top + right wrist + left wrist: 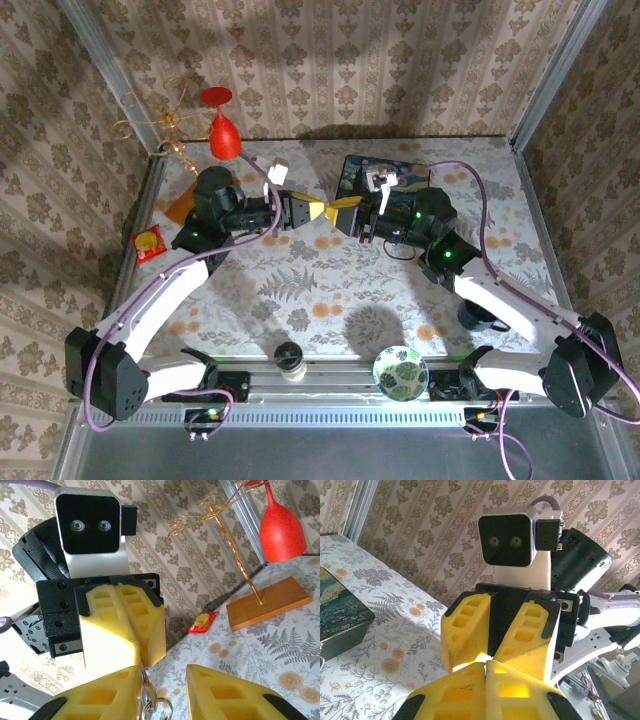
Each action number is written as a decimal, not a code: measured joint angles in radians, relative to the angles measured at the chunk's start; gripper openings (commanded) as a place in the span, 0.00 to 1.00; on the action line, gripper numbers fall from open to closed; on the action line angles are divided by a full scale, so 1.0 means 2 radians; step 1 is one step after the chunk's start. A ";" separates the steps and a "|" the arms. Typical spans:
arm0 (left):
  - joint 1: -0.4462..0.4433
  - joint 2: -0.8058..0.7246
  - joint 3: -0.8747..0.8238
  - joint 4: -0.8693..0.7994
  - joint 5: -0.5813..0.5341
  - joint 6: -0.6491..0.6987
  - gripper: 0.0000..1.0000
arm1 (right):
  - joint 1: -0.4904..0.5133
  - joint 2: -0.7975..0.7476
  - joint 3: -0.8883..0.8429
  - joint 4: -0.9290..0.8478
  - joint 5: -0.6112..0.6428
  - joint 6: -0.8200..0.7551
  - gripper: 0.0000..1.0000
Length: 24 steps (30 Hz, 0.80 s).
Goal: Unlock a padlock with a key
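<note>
Top view: the left gripper (321, 210) and the right gripper (336, 207) are met tip to tip, just toward 12 o'clock from the centre of the table (300, 290). A dark blue box (362, 172) is seen at 1 o'clock.

Left wrist view: the left gripper's yellow jaws are pressed together.

Right wrist view: the right gripper's jaws are held apart. At 6 o'clock, what appears to be the key (146, 692), small, brassy and ringed, is pinched in the left gripper's tips.

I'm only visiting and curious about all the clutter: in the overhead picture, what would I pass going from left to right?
Red-and-yellow packet → red glass → small dark-lidded cup → green patterned bowl → dark cup.
</note>
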 measured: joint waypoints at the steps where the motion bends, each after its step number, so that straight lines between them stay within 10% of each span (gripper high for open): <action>1: 0.000 0.000 0.000 0.001 0.000 0.000 0.00 | 0.000 0.000 -0.001 0.000 0.000 0.000 0.31; 24: 0.001 0.006 0.002 0.002 -0.010 -0.003 0.00 | 0.001 -0.003 -0.006 0.002 0.000 0.002 0.07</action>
